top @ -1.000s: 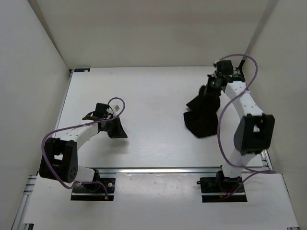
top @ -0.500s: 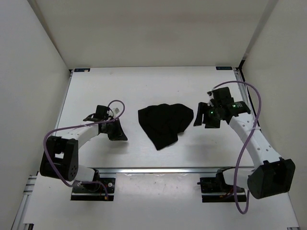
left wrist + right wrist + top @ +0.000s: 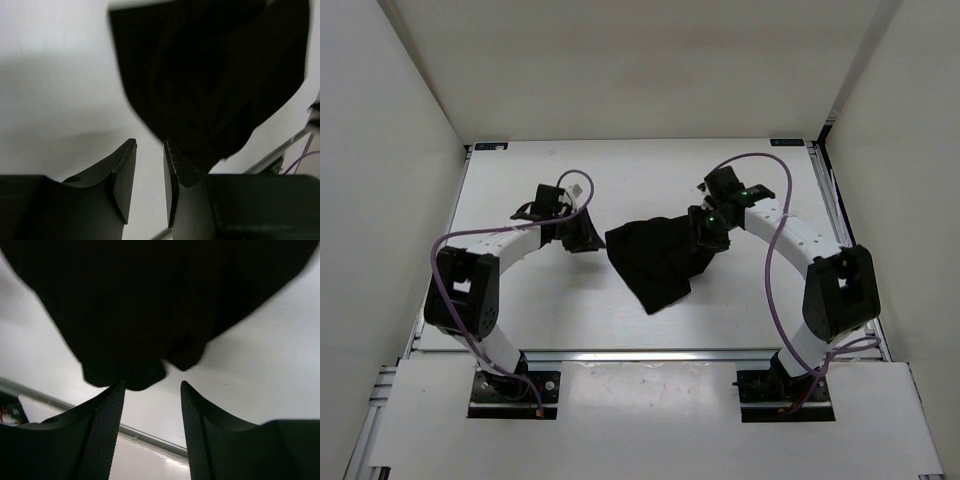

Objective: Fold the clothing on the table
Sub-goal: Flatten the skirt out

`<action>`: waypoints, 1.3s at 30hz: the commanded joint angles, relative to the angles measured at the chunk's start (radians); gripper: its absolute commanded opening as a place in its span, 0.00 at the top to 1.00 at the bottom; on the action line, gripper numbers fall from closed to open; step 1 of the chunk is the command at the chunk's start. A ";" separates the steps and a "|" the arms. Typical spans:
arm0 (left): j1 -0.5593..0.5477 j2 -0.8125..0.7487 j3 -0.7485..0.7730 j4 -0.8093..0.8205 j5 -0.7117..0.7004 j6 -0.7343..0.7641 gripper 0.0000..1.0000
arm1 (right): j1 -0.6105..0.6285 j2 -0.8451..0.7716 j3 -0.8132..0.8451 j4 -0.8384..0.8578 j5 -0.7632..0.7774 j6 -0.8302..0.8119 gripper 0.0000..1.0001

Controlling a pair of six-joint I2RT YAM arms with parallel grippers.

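Note:
The black clothing (image 3: 660,258) lies crumpled in a rough triangle in the middle of the white table (image 3: 520,180). My left gripper (image 3: 582,236) sits just off its left edge. In the left wrist view that gripper (image 3: 149,150) is open, only bare table shows in the gap, and the clothing (image 3: 210,75) starts just past the right fingertip. My right gripper (image 3: 706,228) hovers at the cloth's upper right edge. In the right wrist view it (image 3: 152,390) is open, and the clothing (image 3: 150,305) hangs just ahead of the fingertips, not between them.
An aluminium rail (image 3: 650,353) runs along the table's near edge, with both arm bases in front of it. White walls close in the left, back and right sides. Purple cables (image 3: 772,290) loop off each arm. Blue corner marks (image 3: 490,146) sit at the far corners.
The right gripper let the clothing go; it now lies mid-table. The right arm swung left to its right edge. The left arm reached towards its left edge and opened.

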 commanded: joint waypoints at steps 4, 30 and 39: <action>0.028 0.095 0.168 0.126 0.016 -0.073 0.60 | 0.106 0.107 0.165 -0.079 -0.139 0.068 0.50; -0.094 0.267 0.001 0.236 0.050 -0.069 0.75 | -0.098 0.587 0.454 -0.252 -0.038 -0.002 0.76; -0.099 0.112 -0.109 0.247 0.065 -0.087 0.75 | -0.085 0.598 0.741 -0.300 0.087 -0.036 0.53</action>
